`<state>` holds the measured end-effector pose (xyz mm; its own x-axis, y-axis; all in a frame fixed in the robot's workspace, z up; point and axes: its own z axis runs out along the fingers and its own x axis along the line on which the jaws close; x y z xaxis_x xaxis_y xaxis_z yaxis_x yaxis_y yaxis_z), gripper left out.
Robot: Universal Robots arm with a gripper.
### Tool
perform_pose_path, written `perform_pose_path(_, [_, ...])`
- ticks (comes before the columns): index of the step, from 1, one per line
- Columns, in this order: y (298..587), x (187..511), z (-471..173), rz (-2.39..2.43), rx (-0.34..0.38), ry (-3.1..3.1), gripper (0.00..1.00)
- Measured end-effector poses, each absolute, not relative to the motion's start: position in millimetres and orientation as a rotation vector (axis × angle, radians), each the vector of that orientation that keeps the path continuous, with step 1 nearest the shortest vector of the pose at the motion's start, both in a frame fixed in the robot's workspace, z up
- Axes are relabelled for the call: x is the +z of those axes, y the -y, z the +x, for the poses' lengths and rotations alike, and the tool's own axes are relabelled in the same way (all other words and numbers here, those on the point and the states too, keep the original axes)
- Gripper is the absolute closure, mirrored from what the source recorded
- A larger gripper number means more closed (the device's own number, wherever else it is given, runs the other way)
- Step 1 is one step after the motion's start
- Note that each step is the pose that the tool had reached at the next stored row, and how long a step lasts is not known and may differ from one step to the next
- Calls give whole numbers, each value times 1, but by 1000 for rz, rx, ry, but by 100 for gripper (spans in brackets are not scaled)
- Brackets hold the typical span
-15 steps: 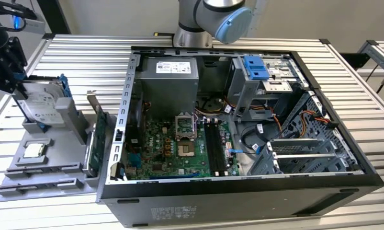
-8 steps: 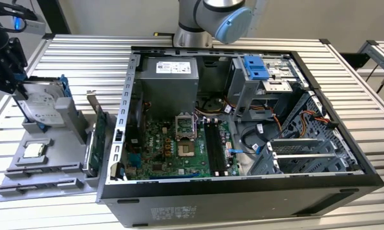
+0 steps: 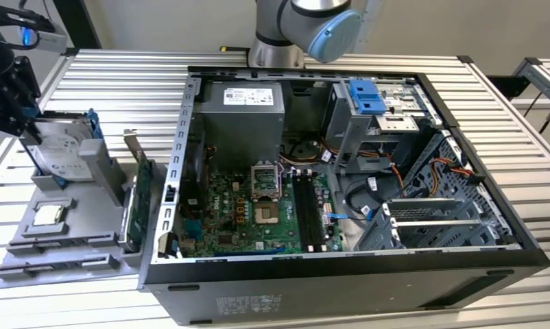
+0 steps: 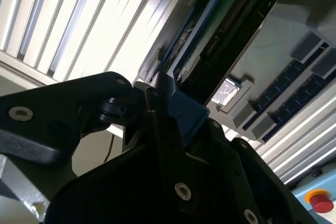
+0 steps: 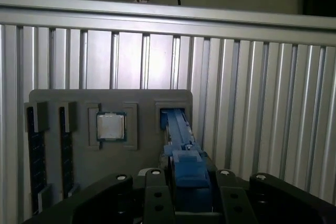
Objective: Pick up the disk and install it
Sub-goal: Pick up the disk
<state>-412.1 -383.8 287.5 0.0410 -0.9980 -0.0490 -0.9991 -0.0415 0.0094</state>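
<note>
Work surface and surroundings. A table (image 3: 119, 75) of parallel ribbed aluminium slats is shown under bright light, with narrow dark grooves between the slats. It is backed by a plain beige wall (image 3: 165, 24). A second slatted frame (image 3: 545, 75) is seen at the exterior view's right, apart from the table, and a red button (image 4: 319, 201) is seen beyond the slats in the second wrist view.

An open computer case (image 3: 348, 274) is laid on its side on the table, with the arm (image 3: 302, 27) mounted behind it. A grey holder tray (image 3: 92, 199) is set just beside the case, on the exterior view's left. A processor chip (image 3: 48, 214) is seated in the tray, and memory modules (image 5: 35, 145) are slotted into it.

The disk (image 3: 60, 147) is stood on edge and leaning in a slot of this tray, outside the case. The tool (image 3: 26, 130) is placed at the disk's upper edge. In the first wrist view its fingers (image 5: 223, 198) are pressed against either side of the disk's blue carrier rail (image 5: 186, 171).
</note>
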Motion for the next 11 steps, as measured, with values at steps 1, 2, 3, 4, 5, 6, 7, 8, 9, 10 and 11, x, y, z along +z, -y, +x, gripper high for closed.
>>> perform_pose_path(1, [384, 286, -412, -2246, 63, -2155, 100])
perform_pose_path(2, [384, 284, -412, -2245, 60, -2153, 100])
perform_pose_path(3, [384, 282, -412, -2243, 57, -2152, 100])
perform_pose_path(4, [384, 281, -412, -2243, 54, -2151, 100])
perform_pose_path(5, [384, 279, -412, -2241, 51, -2150, 100])
perform_pose_path(6, [384, 277, -412, -2240, 48, -2148, 100])
perform_pose_path(7, [384, 277, -412, -2239, 46, -2147, 100])
perform_pose_path(8, [384, 277, -412, -2239, 46, -2147, 100])
perform_pose_path(9, [384, 277, -412, -2239, 45, -2147, 100])
perform_pose_path(10, [384, 277, -412, -2239, 45, -2147, 100])
perform_pose_path(11, [384, 276, -412, -2239, 45, -2147, 100])
